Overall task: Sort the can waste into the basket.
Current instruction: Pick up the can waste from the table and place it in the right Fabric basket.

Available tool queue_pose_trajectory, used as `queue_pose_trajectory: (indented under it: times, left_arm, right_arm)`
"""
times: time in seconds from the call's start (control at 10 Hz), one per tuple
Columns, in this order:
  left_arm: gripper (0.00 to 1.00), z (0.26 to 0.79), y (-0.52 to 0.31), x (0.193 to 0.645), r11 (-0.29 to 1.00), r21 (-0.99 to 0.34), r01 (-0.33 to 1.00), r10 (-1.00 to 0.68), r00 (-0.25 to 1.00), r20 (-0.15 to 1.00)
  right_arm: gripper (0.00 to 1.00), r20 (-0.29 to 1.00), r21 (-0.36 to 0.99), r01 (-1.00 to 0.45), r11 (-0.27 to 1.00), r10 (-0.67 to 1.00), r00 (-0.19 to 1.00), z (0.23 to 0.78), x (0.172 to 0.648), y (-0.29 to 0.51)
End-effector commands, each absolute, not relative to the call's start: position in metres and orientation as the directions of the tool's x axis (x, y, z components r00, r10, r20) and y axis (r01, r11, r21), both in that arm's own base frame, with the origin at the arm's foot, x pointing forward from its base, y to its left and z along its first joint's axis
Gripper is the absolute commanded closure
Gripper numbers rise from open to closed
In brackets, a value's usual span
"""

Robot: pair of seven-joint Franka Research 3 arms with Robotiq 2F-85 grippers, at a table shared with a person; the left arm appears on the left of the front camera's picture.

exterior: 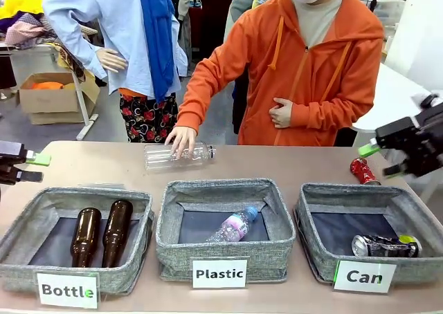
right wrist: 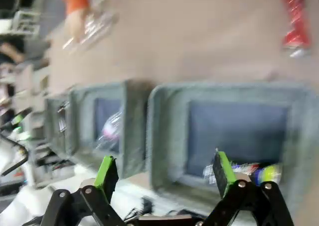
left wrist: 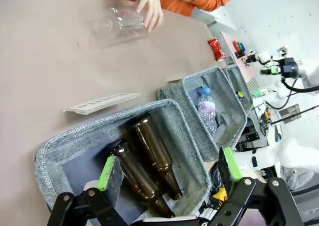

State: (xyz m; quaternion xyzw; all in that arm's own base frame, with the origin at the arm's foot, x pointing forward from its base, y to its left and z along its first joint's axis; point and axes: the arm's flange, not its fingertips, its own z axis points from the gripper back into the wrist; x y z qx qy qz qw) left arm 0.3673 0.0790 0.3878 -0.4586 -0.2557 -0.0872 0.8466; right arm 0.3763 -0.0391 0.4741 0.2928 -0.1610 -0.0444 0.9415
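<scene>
Halfway there, by our count. The black can (exterior: 384,245) lies on its side in the Can basket (exterior: 313,217), tucked against the near right wall, so we call that one sorted. The crushed red can (exterior: 363,170) is out on the desk (exterior: 291,163), just behind the basket's far right corner. That is what is left.

The right fingers (exterior: 369,149) hang in the air at the desk's right end, above and just right of the red can, spread as wide as they go and holding nothing. From the wrist we look down between them at the basket with the black can inside. The left fingers (exterior: 38,159) sit far off at the left edge, equally wide and empty, by the Bottle basket (exterior: 28,220) with its two brown bottles (exterior: 116,231).

Across the desk the person's hand (exterior: 181,140) rests on a clear bottle (exterior: 173,156), none of our business here. We'd bet on the right arm for the red can: a short drop, a pinch, a short carry into the basket.
</scene>
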Motion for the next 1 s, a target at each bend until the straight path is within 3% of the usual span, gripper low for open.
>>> queue_pose_trajectory:
  times: [0.0,0.1,0.2,0.3,0.4,0.6,0.7,0.9]
  left_arm:
    - [0.00,0.389,0.081,0.366,0.557,-0.733,0.391,0.078,0.854,0.514]
    - [0.00,0.389,0.081,0.366,0.557,-0.733,0.391,0.078,0.854,0.514]
    - [0.00,0.389,0.081,0.366,0.557,-0.733,0.391,0.078,0.854,0.514]
    - [0.00,0.389,0.081,0.366,0.557,-0.733,0.391,0.078,0.854,0.514]
    - [0.00,0.389,0.081,0.366,0.557,-0.733,0.391,0.078,0.854,0.514]
    - [0.00,0.389,0.081,0.366,0.557,-0.733,0.391,0.078,0.854,0.514]
    - [0.00,0.389,0.081,0.366,0.557,-0.733,0.391,0.078,0.854,0.514]
    - [0.00,0.389,0.081,0.366,0.557,-0.733,0.391,0.078,0.854,0.514]
  right_arm:
    - [0.00,0.584,0.028,0.294,0.955,-0.254,0.771,0.468,0.389,-0.046]
    - [0.00,0.655,-0.054,0.348,0.936,-0.230,0.720,0.466,0.395,-0.051]
    - [0.00,0.743,-0.027,0.358,0.933,-0.220,0.632,0.466,0.397,-0.051]
    - [0.00,0.772,0.097,0.340,0.935,-0.286,0.567,0.468,0.393,-0.050]
    - [0.00,0.589,0.221,0.039,0.975,-0.165,0.791,0.493,0.391,-0.069]
    - [0.00,0.589,0.221,0.039,0.975,-0.165,0.791,0.493,0.391,-0.069]
    - [0.00,0.651,0.176,0.099,0.979,-0.191,0.734,0.491,0.399,-0.067]
    - [0.00,0.542,0.155,0.048,0.987,-0.126,0.831,0.482,0.435,-0.076]
